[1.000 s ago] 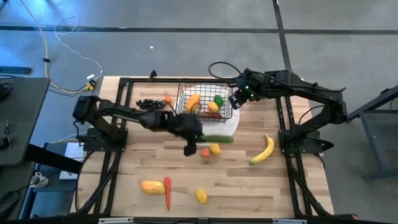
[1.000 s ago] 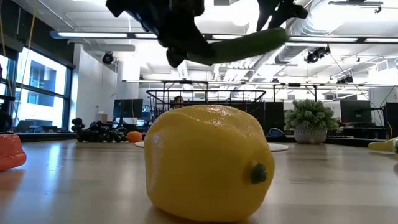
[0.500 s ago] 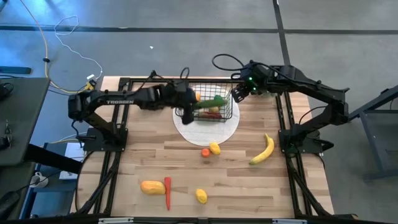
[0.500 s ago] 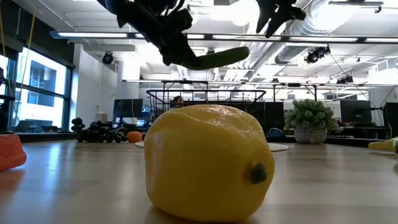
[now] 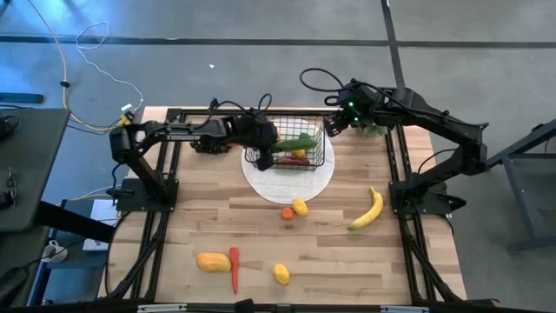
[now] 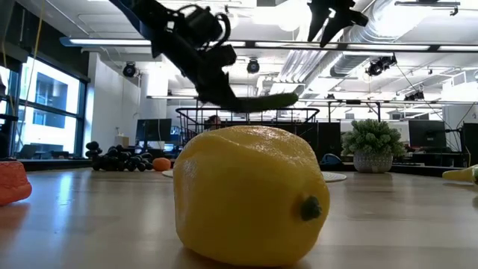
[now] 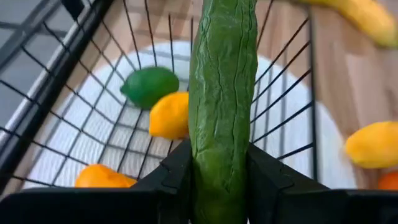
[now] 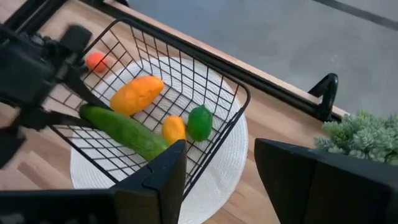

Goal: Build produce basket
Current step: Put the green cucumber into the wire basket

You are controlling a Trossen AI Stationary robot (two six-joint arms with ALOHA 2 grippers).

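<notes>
Left hand [image 5: 265, 143] grips the cucumber [image 7: 222, 99] by one end, fingers [image 7: 273, 177] closed on its sides, rest of it sticking out ahead over the basket [image 5: 294, 149]. Below the cucumber, inside the basket: mango [image 8: 137, 94], lemon [image 8: 174, 129], green pepper [image 8: 200, 122]. Right hand [image 5: 334, 124] hovers empty just past the basket's far corner, fingers partly open. Banana [image 5: 368, 210] lies on the table [image 5: 347, 261], well apart from both hands.

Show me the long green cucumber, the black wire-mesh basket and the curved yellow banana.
Long green cucumber [image 7: 222, 93], left wrist view, mid-body.
Black wire-mesh basket [image 8: 219, 76], right wrist view, top rim.
Curved yellow banana [image 5: 369, 211], high view, middle.
</notes>
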